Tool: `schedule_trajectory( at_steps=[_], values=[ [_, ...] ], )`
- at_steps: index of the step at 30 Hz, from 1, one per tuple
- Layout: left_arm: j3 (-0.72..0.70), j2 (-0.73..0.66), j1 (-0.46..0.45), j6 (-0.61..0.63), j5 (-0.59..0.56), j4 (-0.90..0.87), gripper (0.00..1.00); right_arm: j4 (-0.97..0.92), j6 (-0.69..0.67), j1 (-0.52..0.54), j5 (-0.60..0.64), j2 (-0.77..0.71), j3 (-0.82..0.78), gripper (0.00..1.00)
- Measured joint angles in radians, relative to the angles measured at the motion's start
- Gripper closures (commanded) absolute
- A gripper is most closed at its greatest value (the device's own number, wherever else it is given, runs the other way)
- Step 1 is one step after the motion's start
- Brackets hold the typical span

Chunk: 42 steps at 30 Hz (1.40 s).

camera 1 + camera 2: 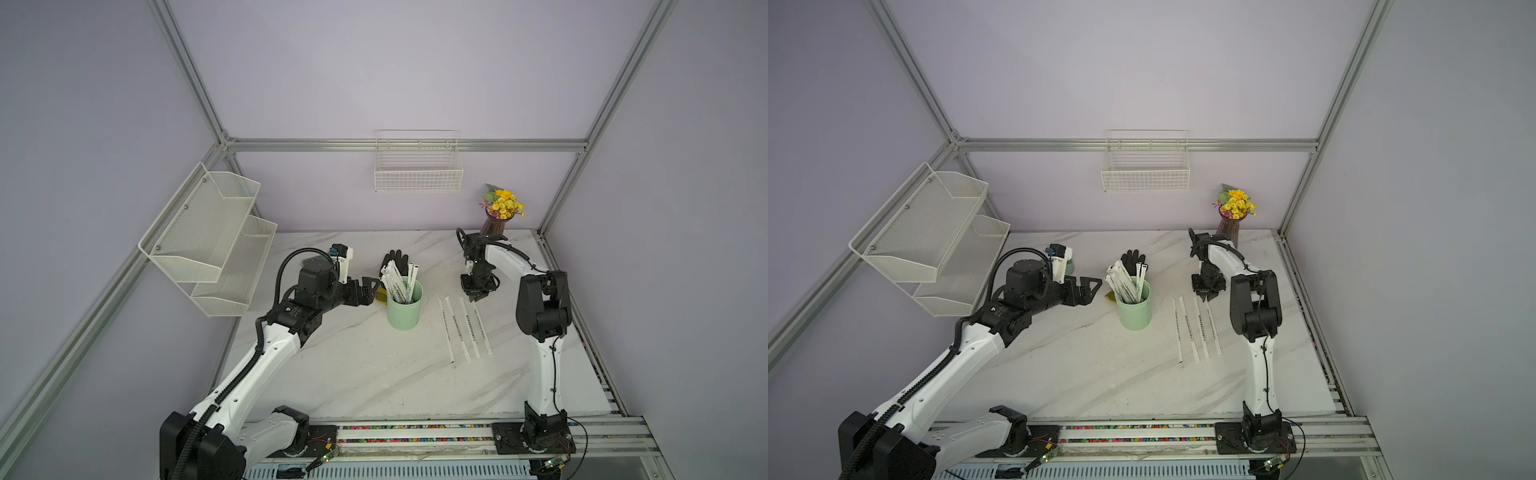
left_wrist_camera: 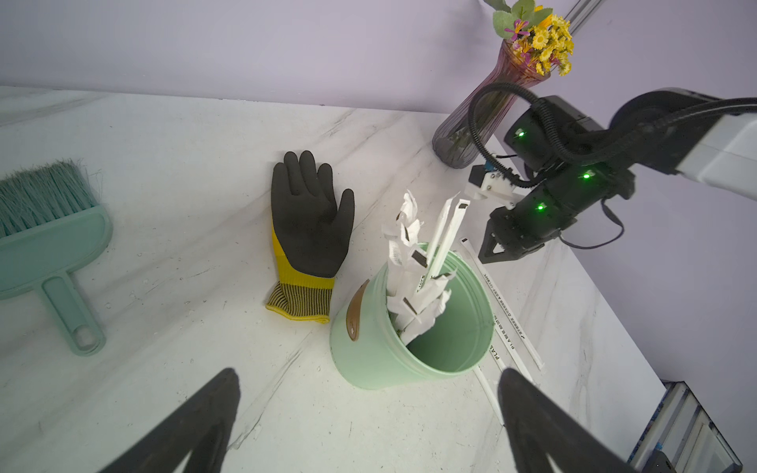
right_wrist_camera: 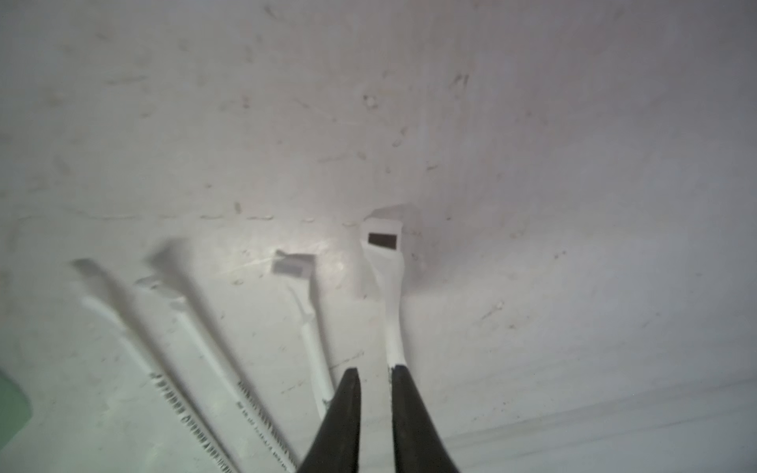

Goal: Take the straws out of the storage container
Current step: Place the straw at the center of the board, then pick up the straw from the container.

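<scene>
- The marble worktop [image 1: 353,374] is carrying everything you are working with.
- The mesh rack [image 1: 208,237] is hanging on the left wall, and the wire basket [image 1: 417,172] is hanging on the back wall.
- The vase [image 1: 492,224] of yellow flowers is standing at the back right corner.
- The glove [image 2: 307,221] is lying flat just behind the cup, and the brush [image 2: 49,237] is lying farther left.
- The cup [image 1: 404,311] is standing upright mid-worktop. A bundle of straws [image 1: 397,282] is leaning in it and sticking out above the rim.
- Your left tool [image 1: 368,291] is hovering just left of the cup, with its fingers spread wide and gripping nothing.
- Your right tool [image 3: 375,370] is pointing down at the far ends of four loose straws [image 1: 468,328], which are lying side by side right of the cup.
- Its fingers are standing a narrow gap apart with nothing between them. One fingertip is overlapping a straw, and you cannot tell whether it is touching.
</scene>
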Motion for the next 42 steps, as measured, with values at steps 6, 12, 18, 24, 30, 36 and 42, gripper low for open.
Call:
schedule_trajectory(
  at_steps=[6, 12, 18, 24, 30, 36, 42],
  values=[
    [0.000, 0.000, 0.000, 0.000, -0.001, 0.000, 0.03, 0.251, 0.013, 0.056, -0.077, -0.422, -0.192, 0.71],
    [0.000, 0.000, 0.000, -0.001, -0.001, 0.000, 0.03, 0.422, 0.056, 0.182, -0.115, -0.579, -0.265, 0.74],
    [0.000, -0.003, 0.000, -0.002, -0.001, 0.000, 0.03, 0.523, 0.114, 0.293, -0.114, -0.493, -0.285, 0.75],
    [0.000, -0.017, 0.000, -0.001, -0.002, 0.000, 0.03, 0.583, 0.155, 0.341, -0.122, -0.385, -0.284, 0.75],
    [0.000, -0.021, 0.000, -0.001, -0.003, 0.000, 0.03, 0.599, 0.173, 0.343, -0.124, -0.350, -0.274, 0.75],
    [0.000, -0.021, 0.000, -0.001, -0.002, 0.000, 0.03, 0.611, 0.180, 0.344, -0.133, -0.349, -0.252, 0.74],
    [0.000, -0.020, 0.000, -0.001, -0.002, 0.000, 0.03, 0.608, 0.187, 0.353, -0.137, -0.346, -0.225, 0.74]
  ],
)
